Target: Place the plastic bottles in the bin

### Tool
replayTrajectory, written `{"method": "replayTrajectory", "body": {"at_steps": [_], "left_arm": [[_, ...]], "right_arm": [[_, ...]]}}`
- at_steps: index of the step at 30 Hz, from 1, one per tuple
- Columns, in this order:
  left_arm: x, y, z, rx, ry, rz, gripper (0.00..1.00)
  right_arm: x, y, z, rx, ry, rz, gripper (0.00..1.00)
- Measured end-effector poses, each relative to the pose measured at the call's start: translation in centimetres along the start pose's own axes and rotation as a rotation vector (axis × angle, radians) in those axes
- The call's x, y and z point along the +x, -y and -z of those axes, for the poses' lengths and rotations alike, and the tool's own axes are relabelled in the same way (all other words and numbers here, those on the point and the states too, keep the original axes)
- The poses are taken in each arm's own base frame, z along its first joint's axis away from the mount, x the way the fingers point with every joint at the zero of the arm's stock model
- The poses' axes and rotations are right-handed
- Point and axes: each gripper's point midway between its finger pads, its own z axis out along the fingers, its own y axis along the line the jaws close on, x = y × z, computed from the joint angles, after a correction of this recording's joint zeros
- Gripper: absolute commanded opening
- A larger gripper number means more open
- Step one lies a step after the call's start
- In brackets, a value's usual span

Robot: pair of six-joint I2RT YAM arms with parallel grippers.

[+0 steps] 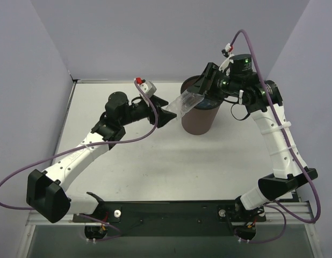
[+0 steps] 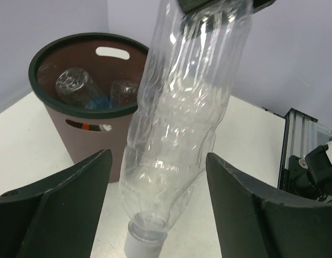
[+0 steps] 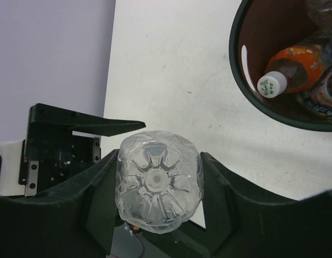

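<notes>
While the clear bottle point(image 1: 188, 100) is clamped at its base by the right gripper point(image 3: 158, 177), bin point(image 1: 200, 122) just beside, left gripper point(image 2: 157, 157) jaws spread apart around its neck, orange bottle point(image 3: 297, 59) binned

I see plain lavender-grey walls point(image 1: 155, 32) enclosing a flat white matte tabletop point(image 1: 171, 166) on three sides, evenly lit.

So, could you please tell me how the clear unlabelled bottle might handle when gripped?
The clear bottle looks empty, so it is probably very light. Its thin, crumpled wall likely dents where the right hand grips. Being round, it may roll if dropped on the table.
</notes>
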Motion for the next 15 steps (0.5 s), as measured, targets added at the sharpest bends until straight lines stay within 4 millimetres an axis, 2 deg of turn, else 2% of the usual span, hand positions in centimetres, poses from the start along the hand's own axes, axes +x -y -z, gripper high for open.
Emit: {"method": "replayTrajectory", "body": {"at_steps": [1, 3, 7, 12, 15], "left_arm": [[0.1, -0.3, 0.0, -0.023, -0.002, 0.011, 0.92], [0.5, -1.3, 0.0, -0.082, -0.018, 0.046, 0.96], [1.8, -4.5, 0.8, -0.288, -0.062, 0.167, 0.97], [5.2, -8.8, 4.2, -0.507, -0.123, 0.368, 0.97], [8.0, -9.9, 6.5, -0.591, -0.182, 0.447, 0.97]], "right_arm": [[-0.4, 0.1, 0.2, 0.002, 0.012, 0.005, 0.29], [-1.3, 0.3, 0.6, 0.009, 0.042, 0.019, 0.3], [-4.1, 0.3, 2.2, 0.04, 0.149, 0.092, 0.29], [-7.8, 0.3, 5.1, 0.119, 0.317, 0.236, 0.29], [-9.4, 1.2, 6.5, 0.196, 0.388, 0.313, 0.29]]}}
